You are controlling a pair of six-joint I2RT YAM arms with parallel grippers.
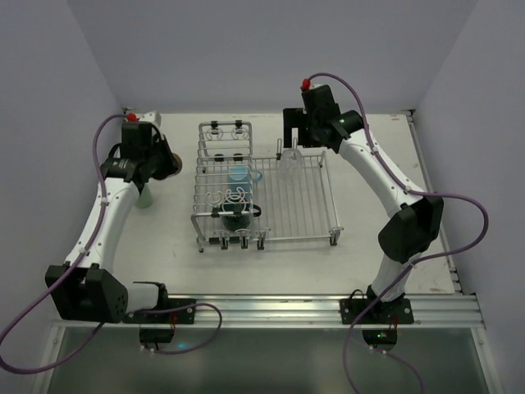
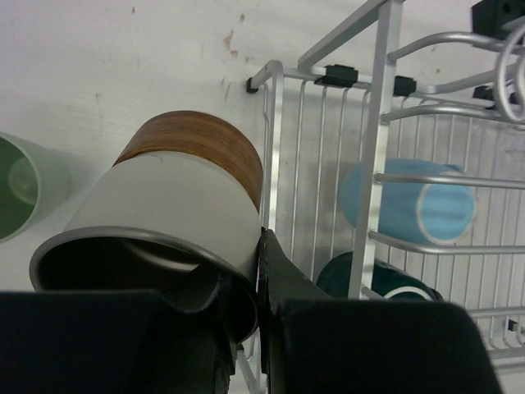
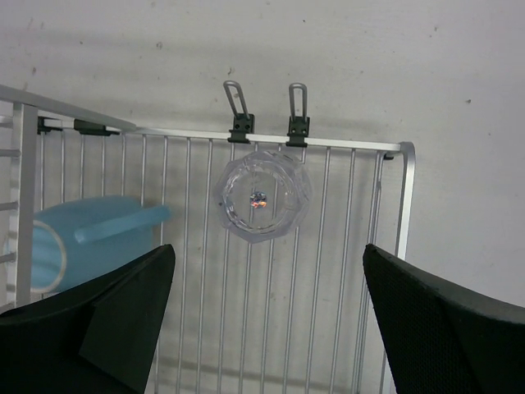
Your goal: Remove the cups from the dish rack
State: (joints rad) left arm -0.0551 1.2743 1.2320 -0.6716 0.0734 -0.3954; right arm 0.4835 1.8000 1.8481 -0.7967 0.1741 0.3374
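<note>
Brown-banded cup (image 2: 189, 189) hangs tilted from the left claw (image 2: 246, 287), which pinches its rim wall, over the worktop (image 2: 123, 66) just left of the dish rack (image 2: 275, 123) and near the pale green cup (image 2: 25, 185) standing there. The right claw (image 3: 269, 263), spread wide, hovers above the clear glass (image 3: 262, 195) at the rack's far right, seemingly to straddle it; the light-blue mug (image 3: 90, 238) and dark teal cup (image 2: 385, 283) lie left, behind raised wires that crowd any reach.

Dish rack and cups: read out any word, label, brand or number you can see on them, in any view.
None. The brown cup, the light-blue mug, the dark teal cup, the pale green cup, the clear glass and the dish rack show no writing on the sides in view.
</note>
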